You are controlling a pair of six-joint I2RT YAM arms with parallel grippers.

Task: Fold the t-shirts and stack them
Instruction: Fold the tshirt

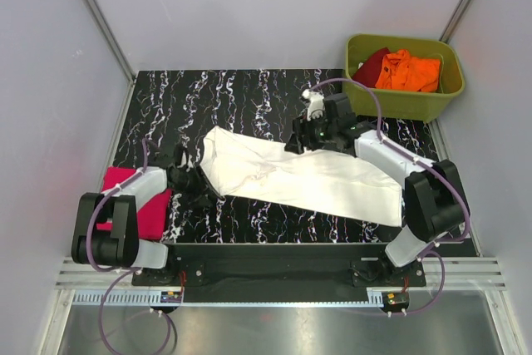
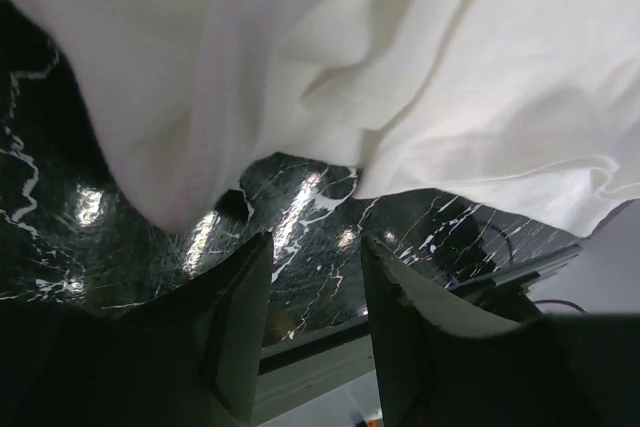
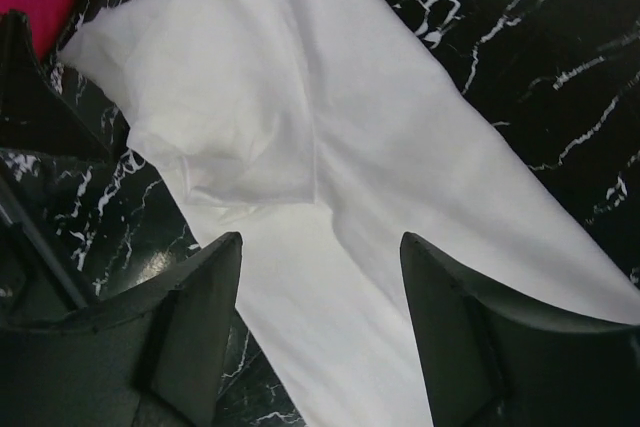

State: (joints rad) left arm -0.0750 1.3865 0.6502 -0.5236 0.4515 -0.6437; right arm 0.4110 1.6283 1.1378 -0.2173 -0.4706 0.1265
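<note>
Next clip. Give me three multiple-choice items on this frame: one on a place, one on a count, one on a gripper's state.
1. Where is the orange t-shirt?
A. draped over an arm
B. in the olive-green tub
C. on the floor

2. How many t-shirts lie on the table outside the tub?
A. four
B. one
C. two

3. The right gripper is:
A. open over the white t-shirt
B. shut on the white t-shirt
C. shut on the orange t-shirt

Answers:
1 B, it lies in the tub at the far right.
2 C, the white one and the magenta t-shirt.
3 A, its fingers stand apart, clamping nothing.
</note>
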